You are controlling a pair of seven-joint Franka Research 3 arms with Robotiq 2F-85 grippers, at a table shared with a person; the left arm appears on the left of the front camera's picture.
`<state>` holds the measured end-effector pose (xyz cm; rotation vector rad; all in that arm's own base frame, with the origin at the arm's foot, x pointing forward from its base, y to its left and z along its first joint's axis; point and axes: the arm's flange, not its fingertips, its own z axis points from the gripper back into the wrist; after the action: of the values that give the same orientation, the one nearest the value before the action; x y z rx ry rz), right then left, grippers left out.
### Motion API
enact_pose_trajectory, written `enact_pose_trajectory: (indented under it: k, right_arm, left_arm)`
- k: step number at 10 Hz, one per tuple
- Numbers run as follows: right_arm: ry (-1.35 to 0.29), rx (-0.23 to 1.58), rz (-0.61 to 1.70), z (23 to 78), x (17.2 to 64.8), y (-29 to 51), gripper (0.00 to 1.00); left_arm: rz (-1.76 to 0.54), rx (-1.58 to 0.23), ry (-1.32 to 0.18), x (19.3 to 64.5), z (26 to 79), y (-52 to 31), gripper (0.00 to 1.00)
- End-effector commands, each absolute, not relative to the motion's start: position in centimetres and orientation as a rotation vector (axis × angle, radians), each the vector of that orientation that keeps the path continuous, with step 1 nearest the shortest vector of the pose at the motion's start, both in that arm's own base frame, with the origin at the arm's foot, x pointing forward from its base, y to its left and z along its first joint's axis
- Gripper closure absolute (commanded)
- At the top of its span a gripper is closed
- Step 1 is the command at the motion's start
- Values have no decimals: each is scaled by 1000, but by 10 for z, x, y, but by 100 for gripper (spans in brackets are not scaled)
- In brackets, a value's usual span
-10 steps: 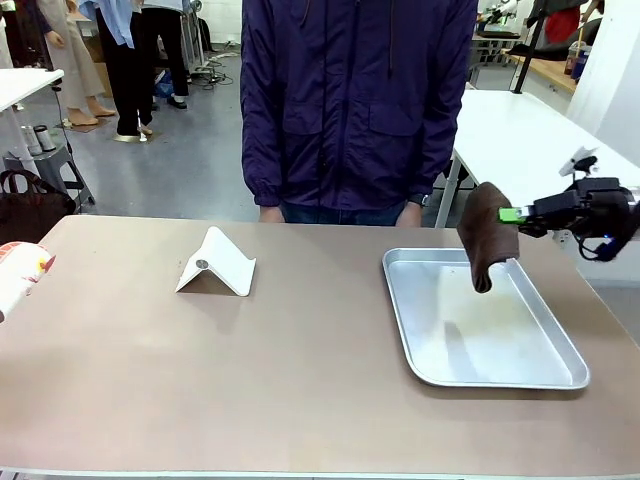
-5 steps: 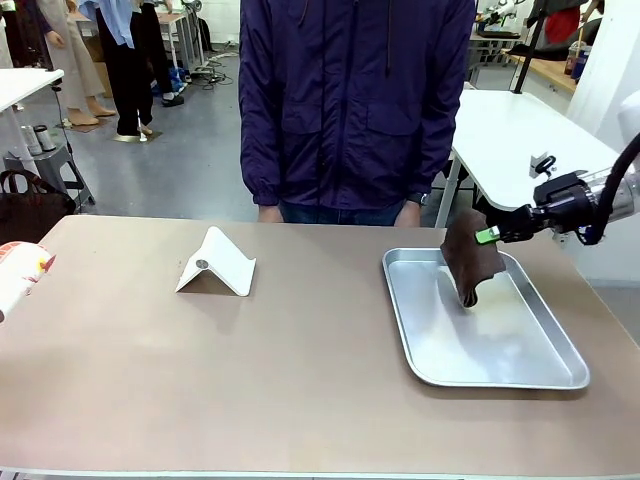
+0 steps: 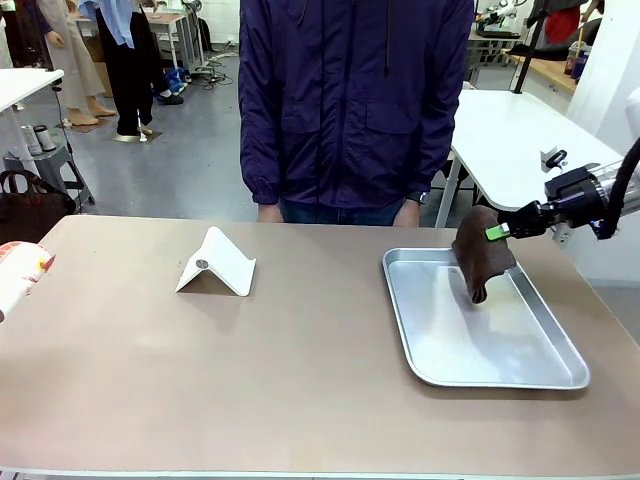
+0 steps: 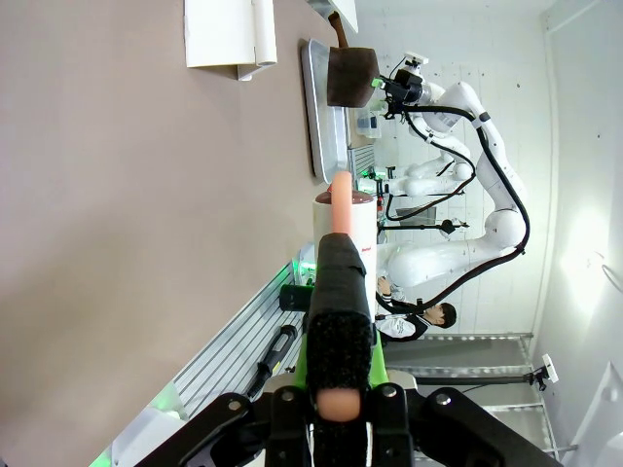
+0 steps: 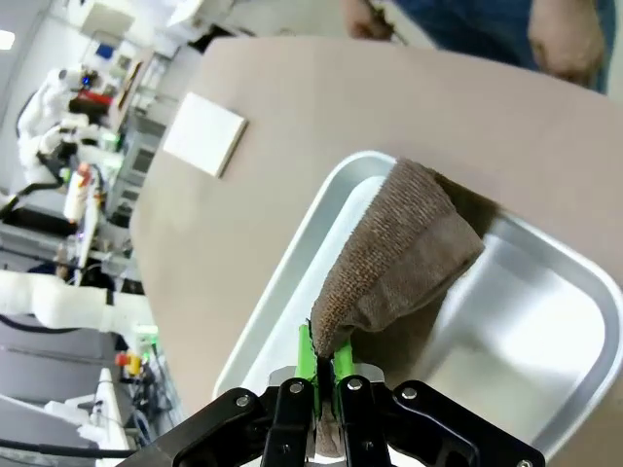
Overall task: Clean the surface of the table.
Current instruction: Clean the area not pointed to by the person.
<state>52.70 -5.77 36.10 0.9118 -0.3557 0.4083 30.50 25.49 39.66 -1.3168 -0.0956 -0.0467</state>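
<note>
The table [image 3: 300, 370] has a matte beige-brown top. My right gripper [image 3: 497, 232] is shut on a brown cloth [image 3: 482, 262] that hangs over the far end of the metal tray [image 3: 430, 372], its lower tip close to the tray floor. In the right wrist view the cloth [image 5: 394, 258] droops from the right gripper [image 5: 324, 365] above the tray [image 5: 292, 253]. My left gripper [image 4: 338, 321] is shut on a pink-ended handle with a black sleeve [image 4: 339, 282], held off the table's [image 4: 117, 243] left side. A white and red object [image 3: 20, 272] shows at the left edge.
A white folded stand [image 3: 215, 265] sits left of centre on the table. A person in a dark purple jacket [image 3: 355, 100] stands at the far edge, hands [image 5: 569, 39] near the table. A white-topped table [image 3: 520, 130] stands behind to the right.
My right gripper carried the cloth left and down over the tray, then drifted slightly back to the right. The left arm has stayed still.
</note>
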Motion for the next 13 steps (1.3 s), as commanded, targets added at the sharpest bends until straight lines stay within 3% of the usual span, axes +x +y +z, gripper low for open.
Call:
enact_pose_trajectory:
  k: [1, 7, 13]
  right_arm:
    - [-397, 801, 334, 371, 527, -74, 93]
    - [-300, 631, 290, 359, 546, -80, 93]
    - [-227, 700, 359, 310, 568, -37, 93]
  left_arm:
    - [-36, -1333, -110, 306, 401, 255, 78]
    - [-36, -1333, -110, 306, 401, 255, 78]
    - [-36, -1333, -110, 306, 401, 255, 78]
